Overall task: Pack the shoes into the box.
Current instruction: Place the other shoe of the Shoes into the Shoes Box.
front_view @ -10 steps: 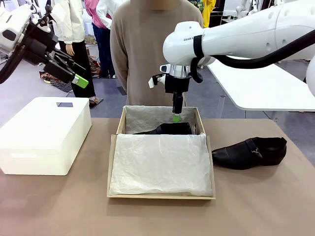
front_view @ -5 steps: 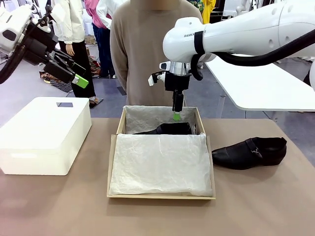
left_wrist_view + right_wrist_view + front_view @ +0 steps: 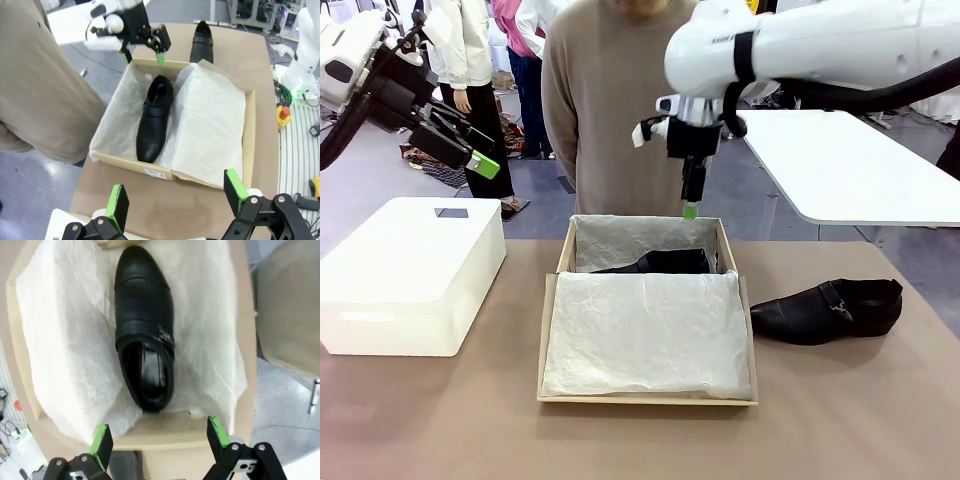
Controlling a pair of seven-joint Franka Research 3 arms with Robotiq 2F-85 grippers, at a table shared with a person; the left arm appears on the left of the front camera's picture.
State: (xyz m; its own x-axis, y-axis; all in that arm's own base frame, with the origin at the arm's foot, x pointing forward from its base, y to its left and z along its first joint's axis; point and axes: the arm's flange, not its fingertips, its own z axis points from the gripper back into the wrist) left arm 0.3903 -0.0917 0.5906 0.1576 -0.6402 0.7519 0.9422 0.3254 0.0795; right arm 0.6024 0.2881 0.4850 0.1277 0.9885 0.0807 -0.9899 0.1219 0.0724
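I see a brown surface (image 3: 430, 420) in front of me. In the middle sits the brown box (image 3: 648, 400) with white paper (image 3: 645, 335) in it (the top is open). On my left a big white box (image 3: 410, 275) sits well apart from it. On my right one black shoe (image 3: 825, 310) lies flat on its sole, just beside the brown box, toe pointing at it.
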